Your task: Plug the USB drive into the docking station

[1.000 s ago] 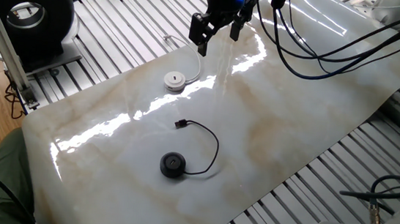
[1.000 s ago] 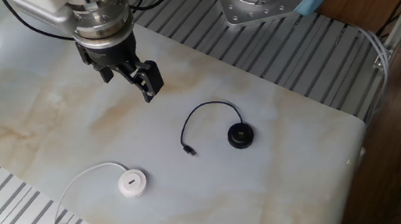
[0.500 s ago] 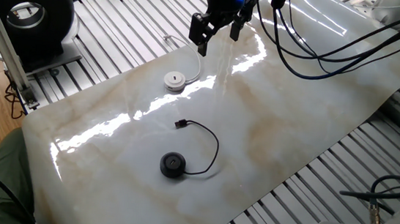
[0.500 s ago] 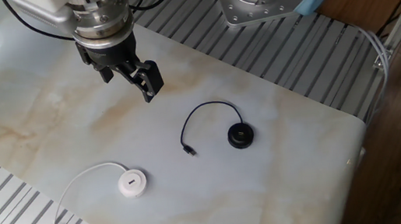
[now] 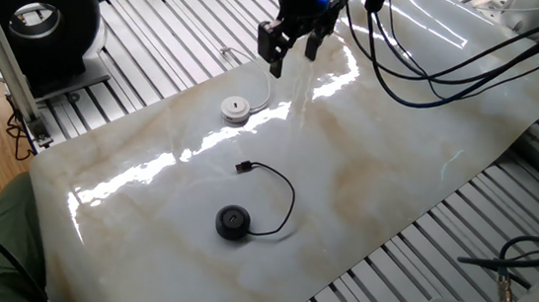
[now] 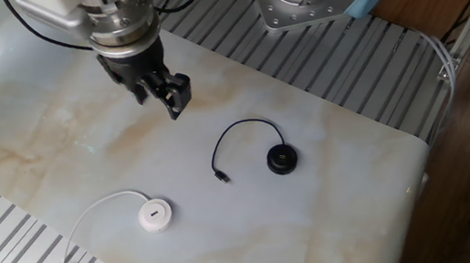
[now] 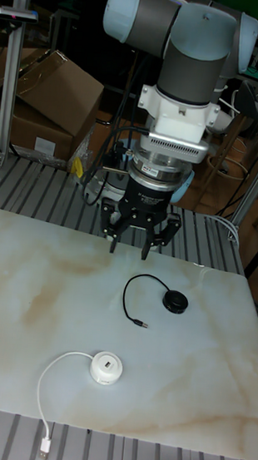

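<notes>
**A:** The fingers hang spread apart with nothing between them, up off the table and well clear of everything. The USB drive lies flat on the marble at the end of its thin cable, which curls back to the black puck. The docking station sits well apart from it, with its white cord trailing to the table edge.

**B:** I'd guess the drive is the headache. It's tiny and lies flat, so a slightly off pinch could catch only cable, or twist it. The puck might drag along, too.

**A:** And the light white disc could slide when pushed into.

**B:** Views differ, btw. The tall fixed view shows the dock's top mark and the cord's end connector. One fixed view has glare right by the disc.
</notes>
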Robot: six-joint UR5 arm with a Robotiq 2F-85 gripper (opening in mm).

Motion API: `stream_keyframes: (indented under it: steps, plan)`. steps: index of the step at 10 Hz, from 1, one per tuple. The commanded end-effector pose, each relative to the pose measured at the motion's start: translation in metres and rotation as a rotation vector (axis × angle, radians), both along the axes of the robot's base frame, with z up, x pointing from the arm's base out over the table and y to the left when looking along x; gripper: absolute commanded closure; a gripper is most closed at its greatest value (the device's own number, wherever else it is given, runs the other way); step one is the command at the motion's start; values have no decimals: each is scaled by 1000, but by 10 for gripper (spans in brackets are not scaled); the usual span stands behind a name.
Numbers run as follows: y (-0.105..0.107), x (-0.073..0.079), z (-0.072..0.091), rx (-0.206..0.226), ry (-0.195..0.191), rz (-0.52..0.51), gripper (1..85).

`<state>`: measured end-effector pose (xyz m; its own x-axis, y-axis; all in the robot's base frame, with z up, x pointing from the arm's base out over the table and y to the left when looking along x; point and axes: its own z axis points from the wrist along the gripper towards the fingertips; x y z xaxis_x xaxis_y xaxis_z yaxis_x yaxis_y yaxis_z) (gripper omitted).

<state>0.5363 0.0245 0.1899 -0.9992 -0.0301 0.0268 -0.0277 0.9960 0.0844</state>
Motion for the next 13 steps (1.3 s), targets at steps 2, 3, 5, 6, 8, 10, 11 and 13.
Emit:
stream_keyframes:
  steps: [2, 3, 5, 6, 8, 10, 11, 13]
  plan:
    - [15, -5, 2, 51, 15, 8, 843]
    - [16, -7, 1, 54, 21, -1, 843]
    - [19, -9, -1, 64, 17, -13, 843]
    - [22, -8, -4, 73, 3, -18, 843]
    - [35, -2, -12, 110, -45, -41, 843]
    - [42, -6, -19, 135, -53, -37, 843]
    - [43, -10, -24, 150, -57, -10, 843]
    - [31, -15, -35, 133, -76, 24, 843]
